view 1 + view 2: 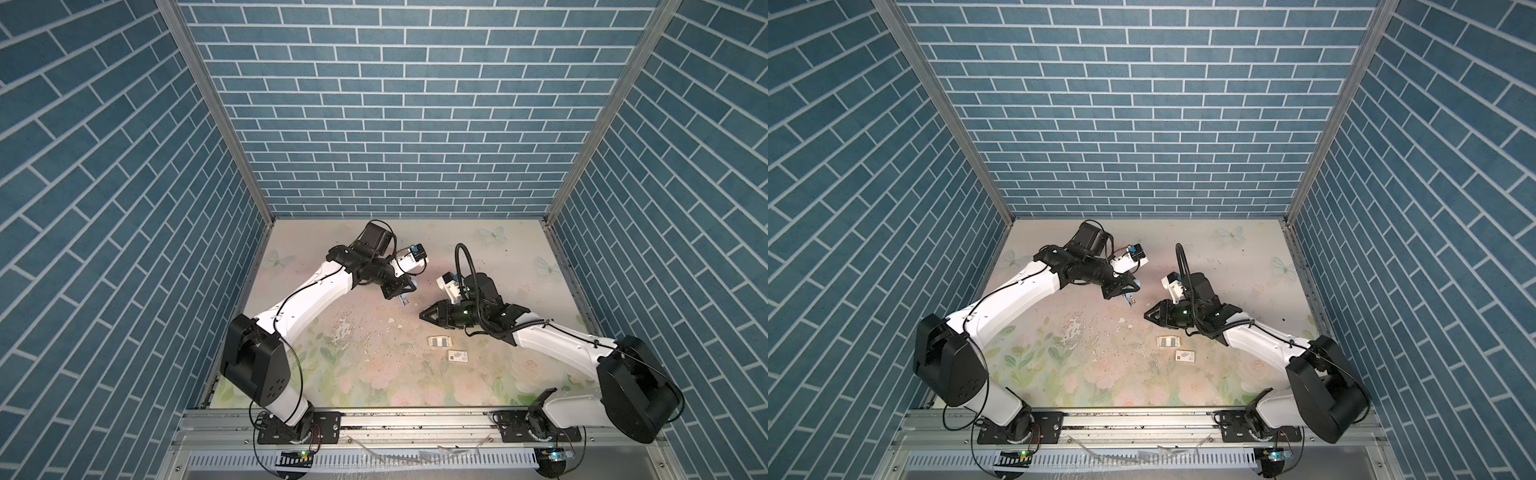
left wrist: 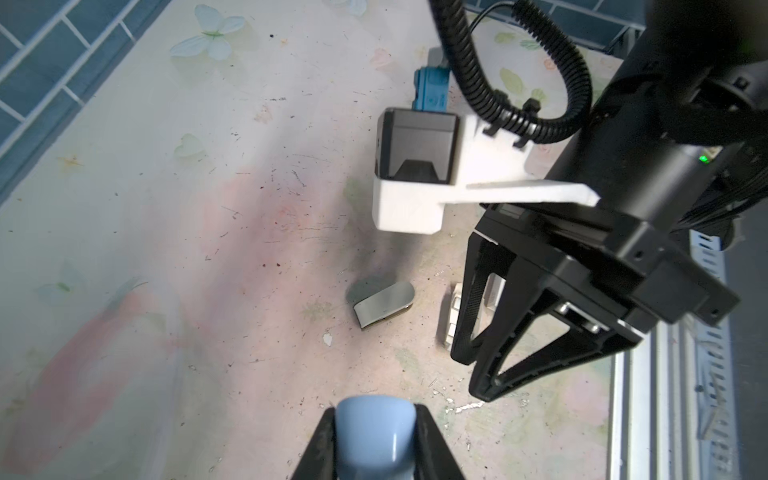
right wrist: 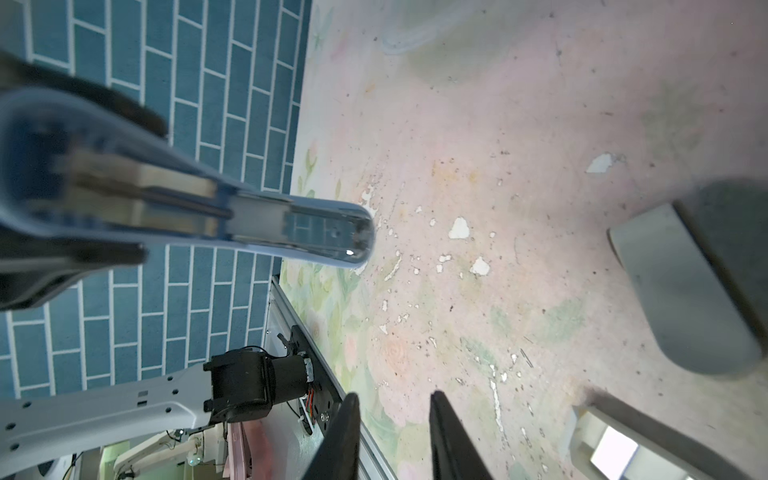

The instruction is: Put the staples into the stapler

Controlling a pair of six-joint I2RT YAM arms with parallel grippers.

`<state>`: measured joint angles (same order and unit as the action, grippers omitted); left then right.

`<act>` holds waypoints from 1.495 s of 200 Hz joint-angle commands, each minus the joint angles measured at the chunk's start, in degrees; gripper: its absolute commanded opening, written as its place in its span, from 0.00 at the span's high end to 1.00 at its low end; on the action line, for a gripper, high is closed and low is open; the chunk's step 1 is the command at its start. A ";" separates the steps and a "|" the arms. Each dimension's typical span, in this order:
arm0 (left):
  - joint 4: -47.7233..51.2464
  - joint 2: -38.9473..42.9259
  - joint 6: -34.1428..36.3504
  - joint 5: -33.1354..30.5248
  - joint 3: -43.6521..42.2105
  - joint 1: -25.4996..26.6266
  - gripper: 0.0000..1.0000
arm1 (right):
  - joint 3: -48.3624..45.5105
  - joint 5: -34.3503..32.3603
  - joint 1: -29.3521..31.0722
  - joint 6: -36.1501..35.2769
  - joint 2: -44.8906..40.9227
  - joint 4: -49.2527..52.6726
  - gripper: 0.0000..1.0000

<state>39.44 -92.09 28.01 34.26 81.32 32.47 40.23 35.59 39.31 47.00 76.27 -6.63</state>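
Stapler (image 3: pixel 291 224) pinched aloft mid-counter by left claw (image 1: pixel 401 291), channel seemingly exposed; right claw (image 3: pixel 392 395) slightly spread, empty; staples (image 1: pixel 434 342) in tray (image 1: pixel 429 341) toward front-right edge, next: right claw takes hold of stapler.

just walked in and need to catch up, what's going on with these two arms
The left claw is shut on a light blue stapler and holds it up off the table. The right claw points toward it, open and empty. The staples lie in a small cream tray on the table near the right arm, with a little white box beside it. The pictures don't show whether any strip is in the stapler yet.
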 commanded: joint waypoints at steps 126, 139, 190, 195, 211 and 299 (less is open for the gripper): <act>16.60 -6.60 4.54 23.58 11.14 -0.56 1.00 | 2.46 6.90 -0.11 -12.64 -10.06 3.96 0.58; 17.18 -6.40 4.75 23.99 11.23 -0.61 1.00 | 2.69 6.53 -0.14 -13.40 -10.78 5.02 0.58; 19.00 -6.60 4.91 28.99 11.24 -0.64 1.00 | 2.17 6.70 -0.18 -14.51 -12.21 2.76 0.55; 18.91 -6.68 4.82 29.27 11.23 -0.65 1.00 | 1.93 7.16 -0.20 -14.17 -12.19 1.51 0.55; 18.72 -6.74 4.35 30.04 11.44 -0.63 1.00 | 1.30 7.98 -0.19 -13.36 -11.90 -1.46 0.55; 19.75 -8.70 2.97 34.12 13.69 -0.81 1.00 | 0.12 13.40 -0.11 -8.65 -8.08 -11.22 0.58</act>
<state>57.34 -100.14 31.29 65.58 93.34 32.14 40.75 46.61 39.31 36.69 67.07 -13.67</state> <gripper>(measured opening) 0.286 0.422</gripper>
